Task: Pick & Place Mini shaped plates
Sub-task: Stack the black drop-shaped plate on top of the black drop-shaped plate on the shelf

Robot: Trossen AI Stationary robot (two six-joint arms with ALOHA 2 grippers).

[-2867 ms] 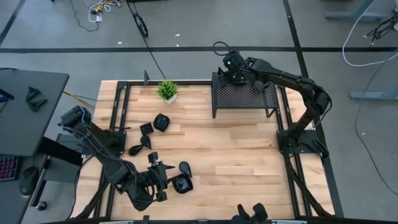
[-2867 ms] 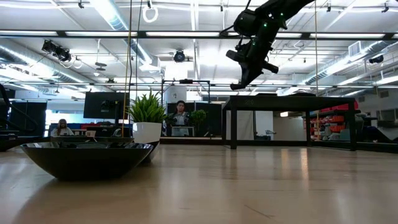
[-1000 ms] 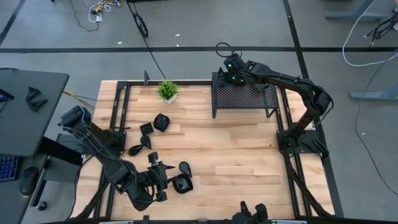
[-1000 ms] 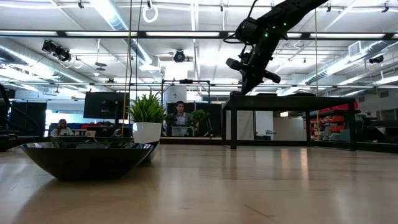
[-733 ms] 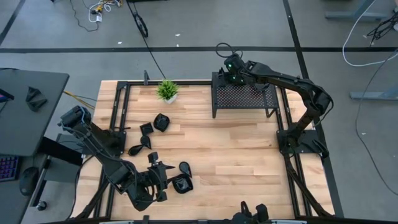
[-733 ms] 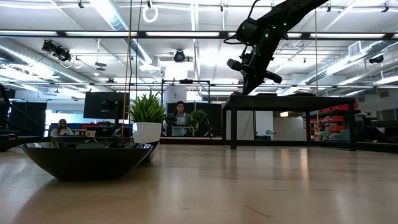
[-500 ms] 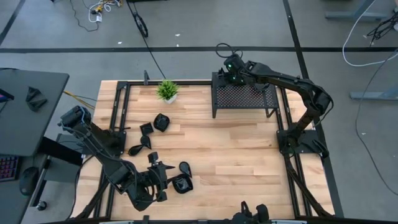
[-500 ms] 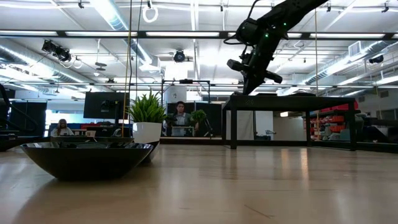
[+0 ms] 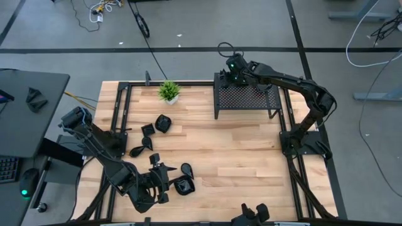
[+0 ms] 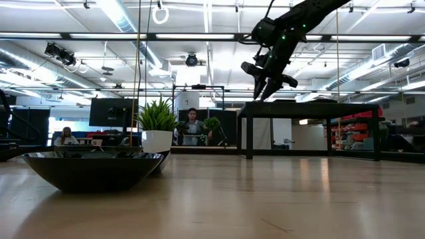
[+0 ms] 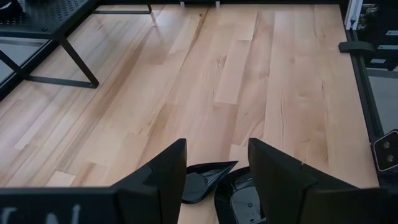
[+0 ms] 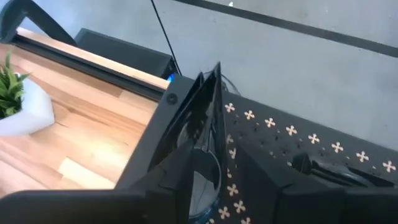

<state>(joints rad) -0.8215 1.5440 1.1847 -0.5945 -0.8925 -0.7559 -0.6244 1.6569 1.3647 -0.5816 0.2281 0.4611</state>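
My left gripper near table edge, fingers apart, nothing between them; two black plates on wood below. Two more plates plus two teardrop plates lie mid-left on table. Potted plant at far-left edge. My right gripper at far-left corner of black rack, fingers slightly apart; one plate sits tilted on edge between them, on rack top.

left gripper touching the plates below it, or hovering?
Cannot tell. In the left wrist view the left gripper has open fingers over two black plates, but no clear contact or gap shows; the high view is too cluttered there.
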